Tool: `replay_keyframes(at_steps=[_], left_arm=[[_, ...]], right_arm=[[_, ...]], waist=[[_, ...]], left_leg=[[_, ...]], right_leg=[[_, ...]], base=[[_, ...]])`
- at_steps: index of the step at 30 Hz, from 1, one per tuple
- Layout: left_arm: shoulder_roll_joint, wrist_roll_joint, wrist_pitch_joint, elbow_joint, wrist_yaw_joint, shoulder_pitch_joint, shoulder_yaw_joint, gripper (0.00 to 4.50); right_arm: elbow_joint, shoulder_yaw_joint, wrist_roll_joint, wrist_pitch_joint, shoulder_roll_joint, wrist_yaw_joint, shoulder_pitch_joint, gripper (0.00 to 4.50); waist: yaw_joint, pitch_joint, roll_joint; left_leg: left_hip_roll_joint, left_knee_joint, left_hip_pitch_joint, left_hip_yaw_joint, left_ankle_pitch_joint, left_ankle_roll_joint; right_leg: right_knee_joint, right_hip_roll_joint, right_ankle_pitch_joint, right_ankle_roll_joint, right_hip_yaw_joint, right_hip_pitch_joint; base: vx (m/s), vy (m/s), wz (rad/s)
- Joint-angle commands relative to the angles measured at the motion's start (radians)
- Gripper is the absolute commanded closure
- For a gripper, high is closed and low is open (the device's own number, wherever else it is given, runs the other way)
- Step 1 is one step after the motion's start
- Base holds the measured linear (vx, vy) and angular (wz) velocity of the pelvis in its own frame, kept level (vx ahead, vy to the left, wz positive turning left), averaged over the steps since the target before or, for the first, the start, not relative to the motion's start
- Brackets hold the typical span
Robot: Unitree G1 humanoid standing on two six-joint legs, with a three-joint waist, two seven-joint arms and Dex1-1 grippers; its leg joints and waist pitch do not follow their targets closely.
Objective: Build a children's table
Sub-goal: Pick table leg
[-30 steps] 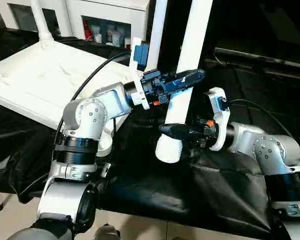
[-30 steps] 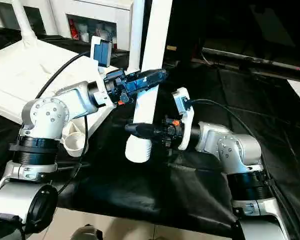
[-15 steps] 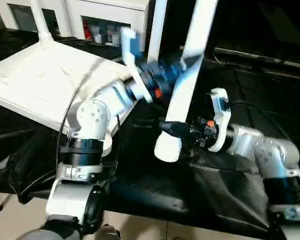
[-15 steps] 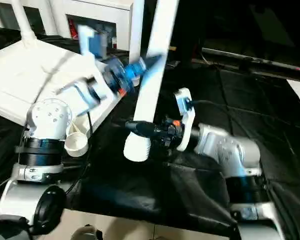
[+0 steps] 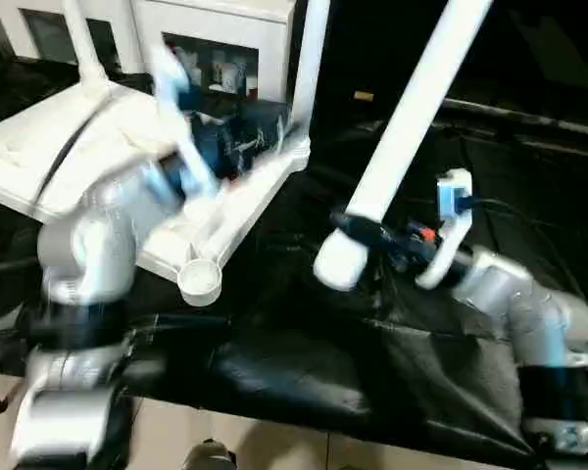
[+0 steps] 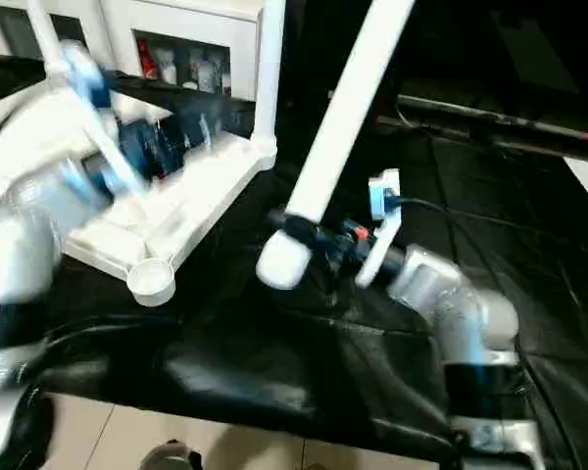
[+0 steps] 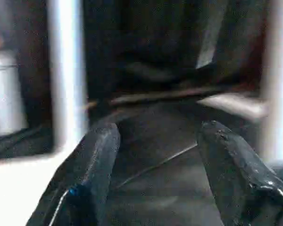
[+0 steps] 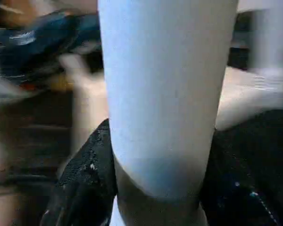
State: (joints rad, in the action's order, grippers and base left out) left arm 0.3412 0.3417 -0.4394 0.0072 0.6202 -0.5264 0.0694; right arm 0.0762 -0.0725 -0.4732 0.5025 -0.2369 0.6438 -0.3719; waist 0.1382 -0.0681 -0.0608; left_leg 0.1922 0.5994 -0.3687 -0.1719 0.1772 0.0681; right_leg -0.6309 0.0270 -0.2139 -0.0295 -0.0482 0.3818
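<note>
The children's table top (image 5: 49, 147) lies upside down on the left, its empty round corner socket (image 5: 200, 280) at the near corner. Two white legs (image 5: 310, 69) stand upright in its far sockets. My right gripper (image 5: 357, 229) is shut on a third white leg (image 5: 404, 132) close to its thick lower end; the leg leans up and to the right, its end off the black cloth. The right wrist view has that leg (image 8: 165, 94) between the black fingers (image 8: 85, 183). My left gripper (image 5: 243, 142), blurred, hangs over the table top, open and empty, fingers (image 7: 96, 155) apart.
A white glass-door cabinet (image 5: 216, 34) stands behind the table top. Black cloth (image 5: 304, 372) covers the work surface, and pale floor (image 5: 274, 446) runs along its near edge. A dark shelf edge (image 5: 529, 108) crosses the back right.
My left gripper has let go of the leg and swung left over the table top. The leg in my right gripper has tilted further right.
</note>
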Motion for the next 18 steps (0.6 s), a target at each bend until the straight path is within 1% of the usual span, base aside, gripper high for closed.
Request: replay_keyframes(at_steps=[1, 2, 3, 4, 5, 6, 7, 8, 9, 10, 11, 12, 13, 14, 15, 16, 17, 18], left_arm=[[0.0, -0.053, 0.044, -0.013, -0.056, 0.016, -0.022, 1.46], [-0.012, -0.095, 0.108, -0.005, -0.102, 0.07, -0.022, 1.46], [-0.041, -0.151, 0.188, 0.009, -0.19, 0.14, -0.003, 1.46], [-0.077, -0.197, 0.255, 0.019, -0.287, 0.216, 0.028, 1.46], [-0.083, -0.206, 0.267, 0.02, -0.305, 0.229, 0.033, 1.46], [-0.096, -0.236, 0.302, 0.015, -0.356, 0.267, 0.044, 1.46], [-0.097, -0.237, 0.302, 0.013, -0.357, 0.27, 0.044, 1.46], [-0.098, -0.24, 0.298, 0.004, -0.361, 0.279, 0.044, 1.46], [-0.107, -0.238, 0.293, -0.013, -0.362, 0.29, 0.045, 1.46], [-0.113, -0.243, 0.299, -0.014, -0.367, 0.292, 0.041, 1.46], [-0.113, -0.243, 0.299, -0.014, -0.367, 0.292, 0.041, 1.46], [-0.111, -0.248, 0.307, -0.006, -0.368, 0.291, 0.033, 1.46], [-0.113, -0.254, 0.322, 0.006, -0.374, 0.29, 0.027, 1.46], [-0.113, -0.254, 0.322, 0.006, -0.374, 0.29, 0.027, 1.46], [-0.12, -0.26, 0.339, 0.013, -0.385, 0.293, 0.025, 1.46], [-0.124, -0.268, 0.36, 0.02, -0.396, 0.295, 0.023, 1.46], [-0.124, -0.272, 0.366, 0.021, -0.399, 0.296, 0.023, 1.46], [-0.125, -0.272, 0.367, 0.023, -0.401, 0.295, 0.024, 1.46]], right_arm=[[0.016, 0.0, 0.087, -0.095, 0.006, -0.096, -0.001, 2.59], [0.021, 0.001, 0.155, -0.144, 0.017, -0.199, 0.02, 2.59], [0.002, -0.017, 0.189, -0.196, 0.045, -0.265, 0.066, 2.59], [-0.039, -0.027, 0.231, -0.246, 0.073, -0.326, 0.131, 2.59], [-0.05, -0.028, 0.237, -0.255, 0.08, -0.332, 0.144, 2.59], [-0.088, -0.027, 0.248, -0.281, 0.106, -0.339, 0.188, 2.59], [-0.092, -0.028, 0.247, -0.282, 0.11, -0.339, 0.192, 2.59], [-0.104, -0.03, 0.243, -0.285, 0.122, -0.341, 0.203, 2.59], [-0.114, -0.033, 0.231, -0.29, 0.148, -0.352, 0.223, 2.59], [-0.106, -0.021, 0.238, -0.308, 0.157, -0.364, 0.235, 2.59], [-0.105, -0.021, 0.238, -0.309, 0.158, -0.365, 0.235, 2.59], [-0.089, -0.017, 0.242, -0.321, 0.163, -0.377, 0.237, 2.59], [-0.062, -0.015, 0.24, -0.345, 0.175, -0.391, 0.239, 2.59], [-0.062, -0.015, 0.24, -0.345, 0.175, -0.391, 0.239, 2.59], [-0.051, -0.021, 0.241, -0.36, 0.187, -0.405, 0.241, 2.59], [-0.043, -0.033, 0.236, -0.371, 0.2, -0.417, 0.241, 2.59], [-0.043, -0.037, 0.237, -0.371, 0.204, -0.419, 0.242, 2.59], [-0.041, -0.04, 0.239, -0.373, 0.205, -0.419, 0.242, 2.59]], waist=[[-0.008, 0.073, 0.029], [-0.01, 0.071, 0.032], [-0.011, 0.069, 0.032], [-0.016, 0.069, 0.03], [-0.016, 0.071, 0.029], [-0.018, 0.076, 0.036], [-0.021, 0.077, 0.036], [-0.022, 0.078, 0.045], [-0.029, 0.072, 0.048], [-0.029, 0.066, 0.042], [-0.026, 0.064, 0.04], [-0.017, 0.06, 0.042], [-0.005, 0.059, 0.036], [-0.005, 0.059, 0.036], [0.01, 0.06, 0.035], [0.008, 0.059, 0.034], [0.008, 0.064, 0.042], [0.009, 0.067, 0.044]], left_leg=[[0.044, -0.072, 0.022, 0.018, 0.152, 0.083], [0.043, -0.074, 0.022, 0.018, 0.171, 0.079], [0.047, -0.076, 0.017, 0.02, 0.168, 0.078], [0.047, -0.076, 0.016, 0.018, 0.179, 0.074], [0.045, -0.076, 0.014, 0.019, 0.176, 0.066], [0.044, -0.073, 0.014, 0.019, 0.175, 0.052], [0.043, -0.074, 0.014, 0.019, 0.175, 0.045], [0.042, -0.074, 0.015, 0.021, 0.176, 0.042], [0.041, -0.079, 0.012, 0.02, 0.211, 0.028], [0.038, -0.077, 0.009, 0.016, 0.244, 0.004], [0.036, -0.073, 0.004, 0.015, 0.242, -0.013], [0.034, -0.057, 0.003, 0.017, 0.233, -0.047], [0.034, -0.026, -0.007, 0.028, 0.197, -0.086], [0.034, -0.026, -0.007, 0.028, 0.197, -0.086], [0.041, 0.031, -0.034, 0.06, 0.138, -0.116], [0.04, 0.037, -0.048, 0.07, 0.128, -0.12], [0.034, 0.017, -0.049, 0.076, 0.096, -0.133], [0.027, 0.001, -0.042, 0.068, 0.083, -0.149]], right_leg=[[0.077, 0.11, -0.132, -0.112, 0.053, -0.041], [0.079, 0.108, -0.141, -0.116, 0.054, -0.04], [0.082, 0.109, -0.126, -0.114, 0.055, -0.039], [0.083, 0.108, -0.106, -0.109, 0.055, -0.041], [0.081, 0.106, -0.094, -0.103, 0.055, -0.044], [0.079, 0.103, -0.069, -0.097, 0.057, -0.043], [0.077, 0.101, -0.063, -0.096, 0.056, -0.043], [0.076, 0.102, -0.062, -0.099, 0.056, -0.043], [0.085, 0.106, -0.103, -0.109, 0.058, -0.039], [0.096, 0.126, -0.194, -0.12, 0.069, -0.041], [0.103, 0.138, -0.237, -0.123, 0.076, -0.046], [0.125, 0.17, -0.335, -0.127, 0.098, -0.047], [0.145, 0.219, -0.416, -0.128, 0.13, -0.06], [0.145, 0.219, -0.416, -0.128, 0.13, -0.06], [0.168, 0.29, -0.532, -0.121, 0.17, -0.072], [0.167, 0.294, -0.538, -0.13, 0.171, -0.079], [0.156, 0.261, -0.494, -0.152, 0.142, -0.077], [0.149, 0.234, -0.45, -0.159, 0.125, -0.071]], base=[[0.0, 0.0, 0.0], [0.0, 0.0, 0.0], [0.0, 0.0, 0.0], [0.0, 0.0, 0.0], [0.0, 0.0, 0.0], [0.0, 0.0, 0.0], [0.0, 0.0, 0.0], [0.0, 0.0, 0.0], [0.0, 0.0, 0.0], [0.0, 0.0, 0.0], [0.0, 0.0, 0.0], [0.0, 0.0, 0.0], [0.0, 0.0, 0.0], [-0.023, 0.053, -0.03], [-0.016, 0.104, -0.11], [-0.016, 0.104, -0.11], [-0.007, 0.151, -0.14], [-0.008, 0.196, -0.01]])
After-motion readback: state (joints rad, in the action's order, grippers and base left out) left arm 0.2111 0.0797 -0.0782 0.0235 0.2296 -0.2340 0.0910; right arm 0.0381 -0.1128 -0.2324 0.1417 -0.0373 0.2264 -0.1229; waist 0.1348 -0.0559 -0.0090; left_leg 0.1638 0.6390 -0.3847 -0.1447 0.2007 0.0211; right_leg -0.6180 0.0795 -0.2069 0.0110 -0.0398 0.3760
